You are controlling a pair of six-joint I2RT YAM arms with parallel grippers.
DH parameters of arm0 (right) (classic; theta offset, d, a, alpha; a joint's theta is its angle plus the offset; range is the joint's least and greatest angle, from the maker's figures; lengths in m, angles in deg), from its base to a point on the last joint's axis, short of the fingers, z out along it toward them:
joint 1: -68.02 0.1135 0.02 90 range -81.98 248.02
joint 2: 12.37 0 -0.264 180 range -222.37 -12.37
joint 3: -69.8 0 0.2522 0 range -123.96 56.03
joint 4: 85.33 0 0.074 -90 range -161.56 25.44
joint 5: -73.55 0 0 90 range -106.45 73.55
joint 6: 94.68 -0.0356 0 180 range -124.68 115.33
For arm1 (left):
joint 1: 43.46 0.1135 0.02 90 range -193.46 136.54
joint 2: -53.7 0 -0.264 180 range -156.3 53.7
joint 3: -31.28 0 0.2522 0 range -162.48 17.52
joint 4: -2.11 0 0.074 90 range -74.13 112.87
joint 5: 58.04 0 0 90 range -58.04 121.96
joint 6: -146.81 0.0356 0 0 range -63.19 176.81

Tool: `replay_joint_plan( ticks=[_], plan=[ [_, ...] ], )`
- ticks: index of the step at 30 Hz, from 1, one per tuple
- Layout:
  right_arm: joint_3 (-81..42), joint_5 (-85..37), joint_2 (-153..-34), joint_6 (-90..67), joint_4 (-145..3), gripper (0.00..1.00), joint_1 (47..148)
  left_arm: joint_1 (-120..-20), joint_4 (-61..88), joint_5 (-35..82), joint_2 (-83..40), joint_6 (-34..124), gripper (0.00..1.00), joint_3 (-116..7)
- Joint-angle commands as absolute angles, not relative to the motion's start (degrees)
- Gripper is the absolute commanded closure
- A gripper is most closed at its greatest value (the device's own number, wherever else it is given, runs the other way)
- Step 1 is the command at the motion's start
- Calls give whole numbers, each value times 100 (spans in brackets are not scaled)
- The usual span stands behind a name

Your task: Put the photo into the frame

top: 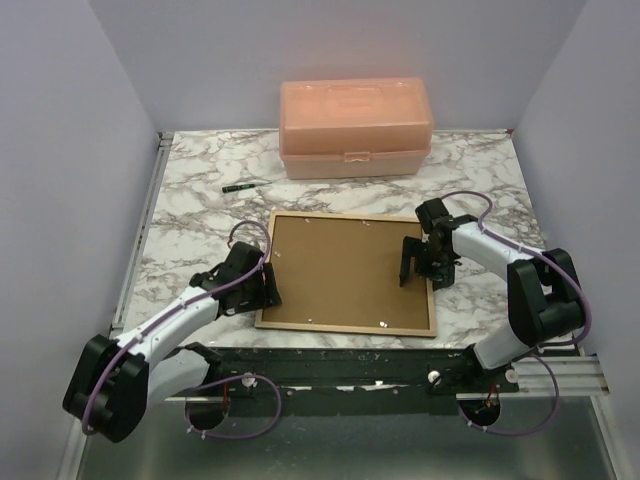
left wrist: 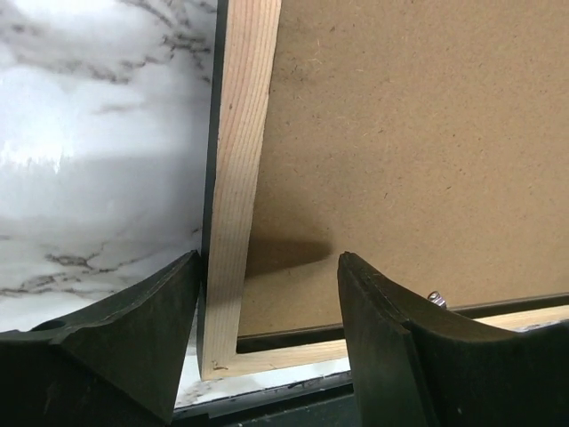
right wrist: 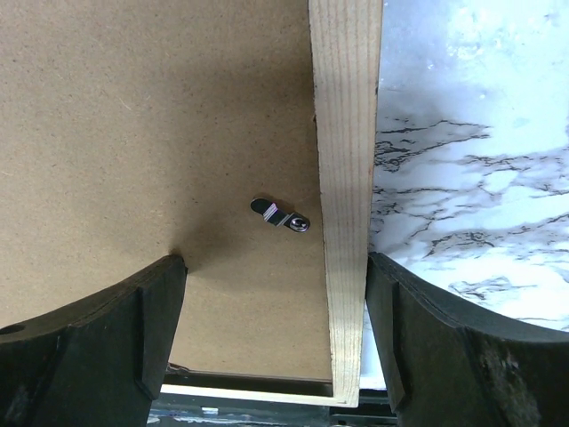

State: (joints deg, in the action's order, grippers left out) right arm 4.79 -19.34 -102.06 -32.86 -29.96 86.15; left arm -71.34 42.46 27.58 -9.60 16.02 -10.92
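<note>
On the left, the left gripper is down at the frame's 8 o'clock side. Its two black fingers are open, one over the marble table and one over the brown backing board, with the light wood rail between them. They are not squeezing anything. I think it sits there to catch that side of the frame or stop it sliding. A small black and green screwdriver lies alone at about 11 o'clock from the frame. The frame lies flat in the middle of the table with its wood back facing up. That is the side you must reach to put a picture in. The backing board fills it. The photo cannot be seen anywhere. It may be under the board, but I cannot tell. At 12 o'clock, well behind the frame, sits a closed peach plastic box. On the right, the right gripper hangs at the frame's 3 o'clock side. It is open wide and holds nothing, with the right rail between its fingers. Near it a little metal turn clip lies on the board beside the rail. I guess the gripper is there for that clip or that edge. No words or brands can be read, and the marks on the box lid are too blurry.
</note>
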Motion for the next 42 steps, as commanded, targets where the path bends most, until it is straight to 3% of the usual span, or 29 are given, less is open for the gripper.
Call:
replay_joint_plan(
  ticks=[1, 8, 12, 13, 22, 32, 42],
  plan=[
    [580, -3276, -10202, -3543, -3621, 15, 8779, -7434, 4598, 2120, -379, 582, 37, -463],
    [515, -3466, -10291, -3402, -3716, 15, 8783, -7596, 5091, 2209, 693, 164, 36, -392],
    [487, -3563, -10394, -3369, -3776, 16, 8796, -7745, 5916, 2938, 1153, -233, 3, -746],
    [494, -3555, -10403, -3353, -3786, 16, 8805, -7744, 6041, 3103, 1228, -276, 1, -818],
    [619, -3125, -10170, -3357, -3700, 16, 9072, -7741, 6583, 4107, 1156, -184, 1, -1400],
    [172, -1017, -9870, -3566, -3114, 18, 9076, -7722, 6639, 4304, 487, 50, 2, -1567],
    [-18, -1867, -10352, -3165, -3440, 26, 9074, -7333, 6347, 3989, 182, 463, 1, -1570]
  ],
)
